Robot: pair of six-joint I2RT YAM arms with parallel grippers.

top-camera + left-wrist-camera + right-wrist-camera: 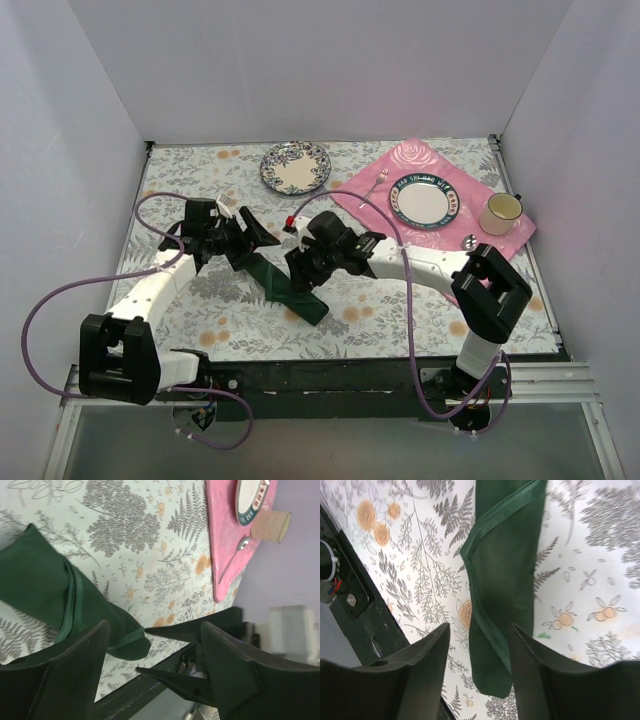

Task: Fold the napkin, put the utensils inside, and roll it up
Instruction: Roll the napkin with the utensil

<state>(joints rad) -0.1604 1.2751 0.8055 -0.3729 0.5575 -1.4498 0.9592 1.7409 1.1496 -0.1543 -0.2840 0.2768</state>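
Napkin (298,298) lies as a narrow dark-green bundle near the centre of the table (200,180), angled toward the near edge. No gold utensils show, so prob. tucked inside, tho can't confirm. Right gripper (303,272) hangs over the bundle w/ jaws parted, straddling the cloth in its wrist view (480,630) w/o pinching it, seemingly placed to press or tidy the roll. Left gripper (266,237) sits at the bundle's far-left end w/ jaws wide and holding nothing, cloth just beside one finger (75,670), likely to keep that end from unrolling.

The napkin (505,580) runs off the top edge — cropped.
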